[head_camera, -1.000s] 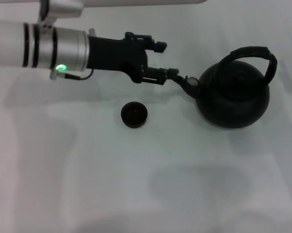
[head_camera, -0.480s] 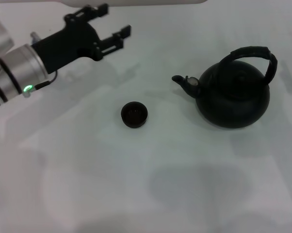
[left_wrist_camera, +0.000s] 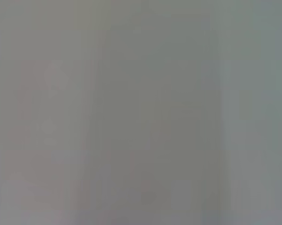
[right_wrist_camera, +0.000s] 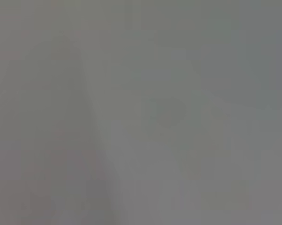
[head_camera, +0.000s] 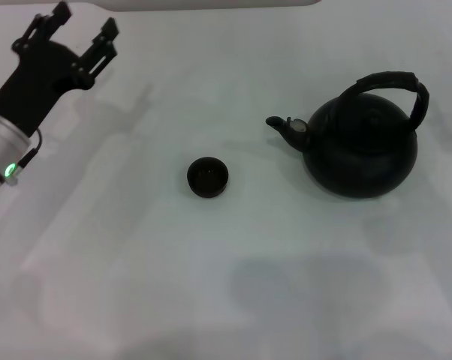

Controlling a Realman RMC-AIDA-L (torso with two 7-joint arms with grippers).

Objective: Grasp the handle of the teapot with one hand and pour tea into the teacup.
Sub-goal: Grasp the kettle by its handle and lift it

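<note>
The left gripper point(head_camera: 74, 25) — fingers spread, holding nothing — sits well apart from the teapot point(head_camera: 361, 150).

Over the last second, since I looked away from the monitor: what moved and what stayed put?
The left gripper swung away from the teapot's spout to the table's far left corner, open and holding nothing. The teapot, its handle and the teacup stayed where they were. The right gripper is out of view.
</note>
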